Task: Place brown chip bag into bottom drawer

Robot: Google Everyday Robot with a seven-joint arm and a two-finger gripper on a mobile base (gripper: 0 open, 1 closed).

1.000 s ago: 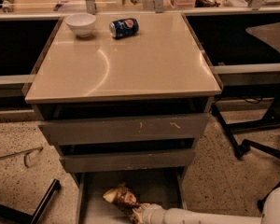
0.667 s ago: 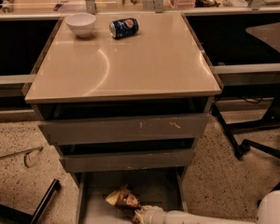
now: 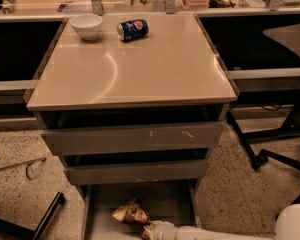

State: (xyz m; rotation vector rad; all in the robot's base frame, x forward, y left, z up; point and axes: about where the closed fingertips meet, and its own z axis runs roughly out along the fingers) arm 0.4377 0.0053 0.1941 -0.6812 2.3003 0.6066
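The brown chip bag (image 3: pixel 130 213), crinkly with pale ends, lies low inside the open bottom drawer (image 3: pixel 162 201), on or just above its grey floor, left of centre. My gripper (image 3: pixel 146 228) reaches in from the lower right on a white arm (image 3: pixel 215 232) and is opening at the bag's near end. The two upper grey drawers (image 3: pixel 135 139) stand slightly ajar above it.
A blue soda can (image 3: pixel 133 29) lies on its side and a white bowl (image 3: pixel 86 25) stands at the back of the beige cabinet top (image 3: pixel 140 69). Black chair legs (image 3: pixel 260 149) are on the floor to the right, and a dark bar (image 3: pixel 45 219) to the lower left.
The gripper and the chip bag have shifted slightly right and down into the drawer. The white arm at the lower right has moved a little left.
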